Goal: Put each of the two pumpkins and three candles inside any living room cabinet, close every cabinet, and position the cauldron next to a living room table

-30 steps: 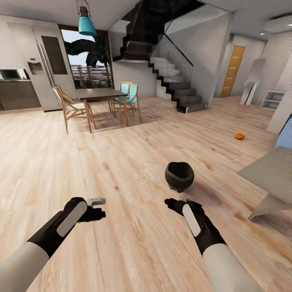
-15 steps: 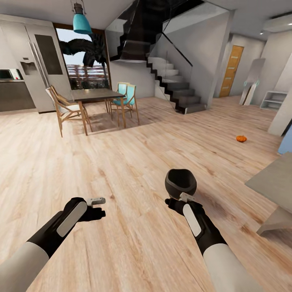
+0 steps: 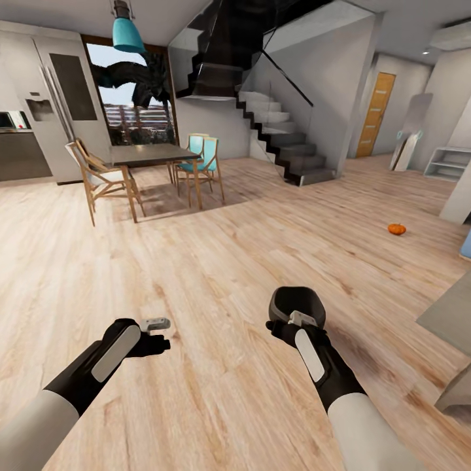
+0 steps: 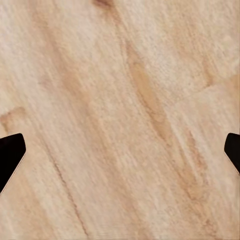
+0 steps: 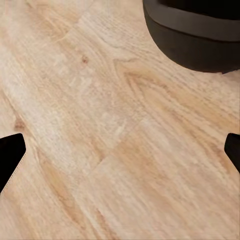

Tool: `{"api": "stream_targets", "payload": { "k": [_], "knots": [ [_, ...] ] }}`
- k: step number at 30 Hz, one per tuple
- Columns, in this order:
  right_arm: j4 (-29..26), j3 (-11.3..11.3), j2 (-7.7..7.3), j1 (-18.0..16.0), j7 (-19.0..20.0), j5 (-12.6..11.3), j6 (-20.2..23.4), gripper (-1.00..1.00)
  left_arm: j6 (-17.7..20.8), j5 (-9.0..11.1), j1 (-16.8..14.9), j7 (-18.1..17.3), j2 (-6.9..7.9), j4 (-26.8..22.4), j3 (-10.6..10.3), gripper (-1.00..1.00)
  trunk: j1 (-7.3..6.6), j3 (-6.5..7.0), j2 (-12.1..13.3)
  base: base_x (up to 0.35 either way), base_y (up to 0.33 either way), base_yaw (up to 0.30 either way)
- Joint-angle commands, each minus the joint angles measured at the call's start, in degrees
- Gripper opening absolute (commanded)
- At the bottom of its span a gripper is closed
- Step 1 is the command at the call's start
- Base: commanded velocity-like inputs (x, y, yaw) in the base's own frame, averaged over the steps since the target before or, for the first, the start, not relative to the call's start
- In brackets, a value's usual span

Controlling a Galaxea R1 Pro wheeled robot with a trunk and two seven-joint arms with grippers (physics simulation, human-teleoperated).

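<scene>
The black cauldron point(image 3: 297, 302) stands on the wooden floor directly beyond my right gripper point(image 3: 296, 320), which hangs open just short of its near side. The right wrist view has the cauldron's rounded wall point(image 5: 195, 35) ahead of the open gripper point(image 5: 120, 155), over bare floor. My left gripper point(image 3: 156, 324) is open above the floor, holding nothing, and the left wrist view has the gripper point(image 4: 120, 155) over floorboards. One orange pumpkin point(image 3: 396, 229) lies on the floor far to the right. A corner of the grey table point(image 3: 451, 311) juts in at the right edge. The candles and the cabinet are out of view.
A dining table point(image 3: 150, 154) with wooden and teal chairs stands at the back left, before a fridge point(image 3: 59, 98). Stairs point(image 3: 288, 144) rise at the back centre. A white shelf unit point(image 3: 448, 162) sits far right. Wide open floor lies between.
The whole view has shifted: the camera moved, so the dining table slid left and the grey table to the right edge. The cauldron now lies closer to my right gripper. Both grippers stay open.
</scene>
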Motion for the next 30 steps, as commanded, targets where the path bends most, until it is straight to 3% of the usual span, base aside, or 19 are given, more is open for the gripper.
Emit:
{"api": "stream_targets", "payload": {
  "k": [1, 7, 20, 30],
  "knots": [
    [-0.1, 0.0, 0.02, 0.0, -0.5, -0.6, 0.2, 1.00, 0.0, 0.6, -0.1, 0.6, 0.08, -0.1, -0.2, 1.00, 0.02, -0.06, 0.0, 0.326, 0.006, -0.006],
    [-0.1, 0.0, 0.02, 0.0, -0.4, -0.6, 0.2, 1.00, 0.0, 0.6, -0.1, 0.6, 0.12, -0.1, -0.2, 1.00, 0.02, 0.06, 0.0, 0.319, 0.078, -0.121],
    [-0.1, -0.1, -0.06, 0.0, -0.4, -0.7, 0.2, 1.00, 0.0, 0.6, -0.1, 0.5, 0.13, -0.1, -0.2, 1.00, 0.02, 0.55, 0.0, 0.287, 0.145, -0.255],
    [-0.1, -0.1, -0.07, 0.0, -0.4, -0.7, 0.2, 1.00, 0.0, 0.6, -0.1, 0.4, 0.14, -0.2, -0.2, 1.00, 0.02, 0.98, 0.0, 0.062, 0.018, -0.269]
  ]
}}
